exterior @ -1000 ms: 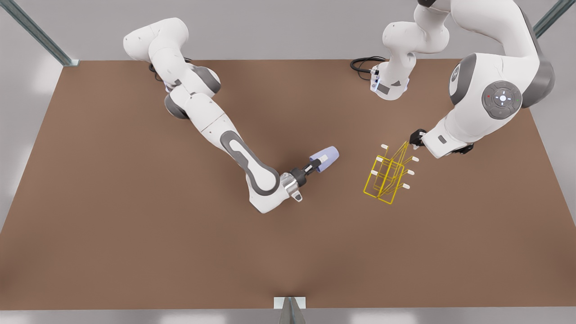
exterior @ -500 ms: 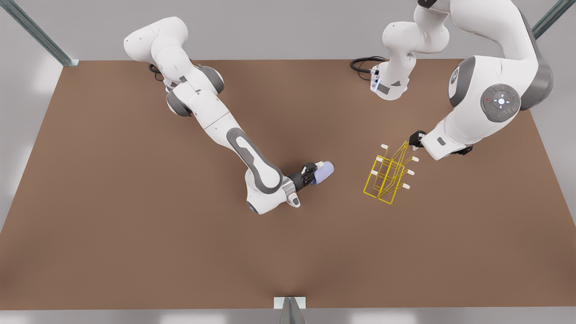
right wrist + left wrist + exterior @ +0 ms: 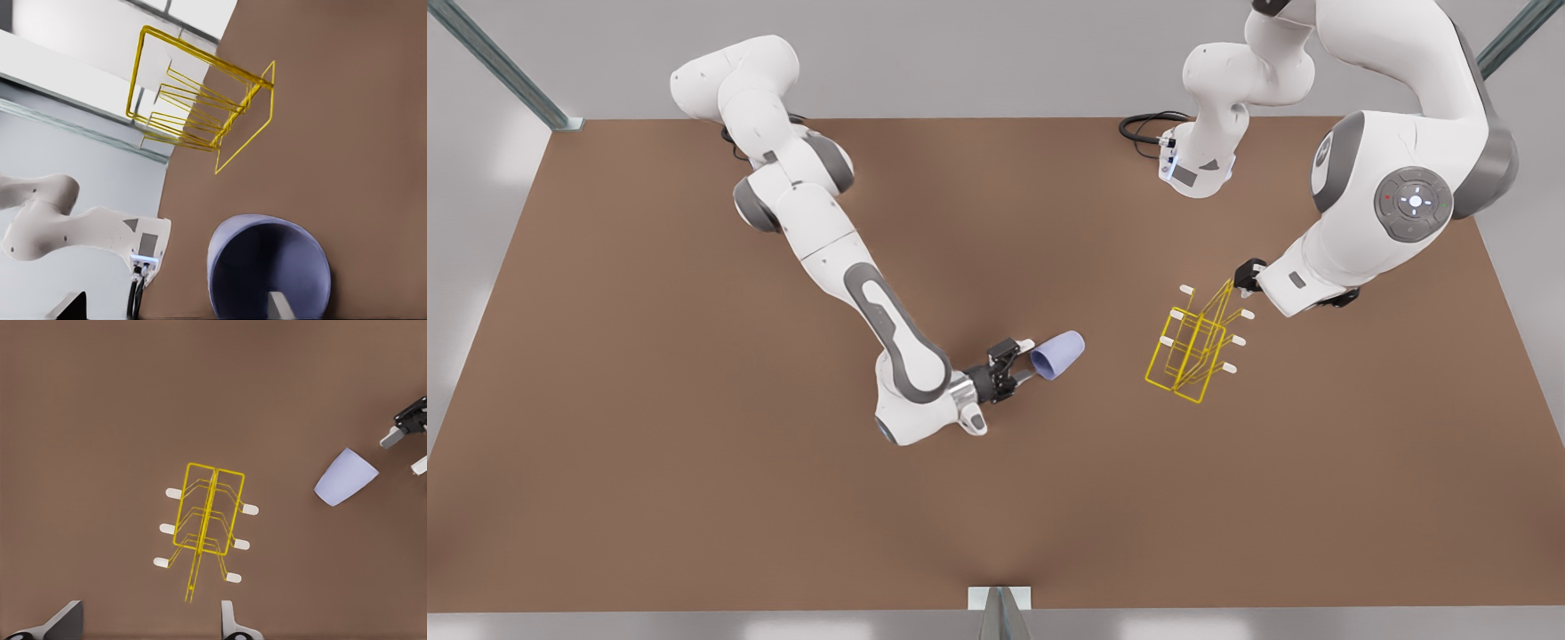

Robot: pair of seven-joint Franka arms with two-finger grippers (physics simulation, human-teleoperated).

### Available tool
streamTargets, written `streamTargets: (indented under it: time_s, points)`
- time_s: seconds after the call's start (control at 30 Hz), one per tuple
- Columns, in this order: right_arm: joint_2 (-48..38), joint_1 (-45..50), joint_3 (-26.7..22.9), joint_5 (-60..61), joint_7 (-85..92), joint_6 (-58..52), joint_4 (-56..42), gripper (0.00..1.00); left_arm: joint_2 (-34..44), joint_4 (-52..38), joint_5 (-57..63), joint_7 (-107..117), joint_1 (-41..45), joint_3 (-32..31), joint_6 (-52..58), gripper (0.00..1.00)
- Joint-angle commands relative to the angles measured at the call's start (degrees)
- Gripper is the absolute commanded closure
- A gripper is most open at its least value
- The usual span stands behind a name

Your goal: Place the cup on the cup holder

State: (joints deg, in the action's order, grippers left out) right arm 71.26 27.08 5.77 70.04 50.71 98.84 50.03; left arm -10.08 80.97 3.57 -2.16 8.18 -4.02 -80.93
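Backed off toward 8 o'clock, your right gripper (image 3: 1026, 360) stands spread at the cup (image 3: 1060, 354), which looks light and slippery; pinch its rim. Left gripper (image 3: 1245, 277) waits, spread, beside the cup holder (image 3: 1190, 348).

Cup (image 3: 1058, 355) smooth matt; cup holder (image 3: 1190, 351) thin glossy wire; table (image 3: 694, 498) matt brown.

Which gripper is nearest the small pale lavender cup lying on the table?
The right gripper, both fingers short of the cup's mouth; the left gripper hovers over the yellow wire rack.

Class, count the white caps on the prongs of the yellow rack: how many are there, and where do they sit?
6. In the left wrist view the rack has three caps down each long side, e.g. and; none seem hidden.
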Motion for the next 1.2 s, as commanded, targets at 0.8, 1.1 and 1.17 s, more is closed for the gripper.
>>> streamTargets:
  time_s: [0.8,1.1,1.17]
  points:
    - [-63.08,-28.49,6.97,-73.55,-67.23,-21.76,30.65,0.0,-15.59,29.42,-6.56,-22.54,22.05,-1.43,-68.22,0.0]
    - [-62.91,-28.58,6.97,-73.64,-67.15,-21.67,30.57,0.0,-15.68,33.2,-4.36,-25.97,22.05,-1.08,-62.77,0.0]
    - [-62.91,-28.75,6.97,-73.64,-66.53,-21.68,30.22,0.0,-16.03,33.2,-4.45,-19.83,22.49,-1.08,-61.01,0.0]
